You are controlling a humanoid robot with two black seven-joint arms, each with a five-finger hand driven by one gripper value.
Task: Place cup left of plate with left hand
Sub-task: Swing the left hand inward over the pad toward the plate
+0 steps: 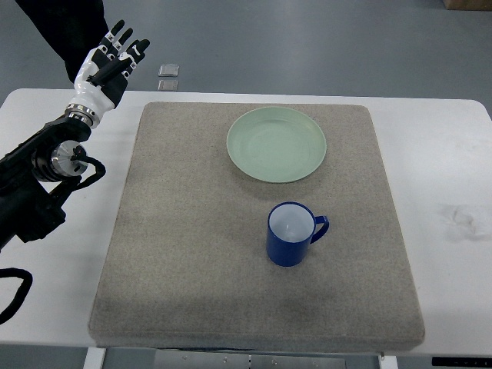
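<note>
The blue cup (291, 234) stands upright on the grey mat (184, 254), just right of the mat's middle, with its handle pointing to 3 o'clock and its pale inside showing. The light green plate (277, 144) lies at about 12 o'clock from the cup, a little apart from it, on the far half of the mat. Nothing touches either one.

The left hand (111, 61) is well away, at roughly 10 o'clock from the cup, raised over the far left corner of the white table (453, 154), off the mat. Its fingers (123, 42) are stretched out and slightly spread, pointing toward 1 o'clock, and they hold nothing. The white wrist and black forearm run back toward 7 o'clock, and a black cable loops beside the elbow joint.

The arm is cut off by the picture's left edge. The thumb lies folded across the palm and is hard to make out against the dark parts. Two small grey squares (169, 77) lie on the floor past the table's far edge, too small to identify. A faint smudge (461, 217) marks the table at 3 o'clock from the cup.
</note>
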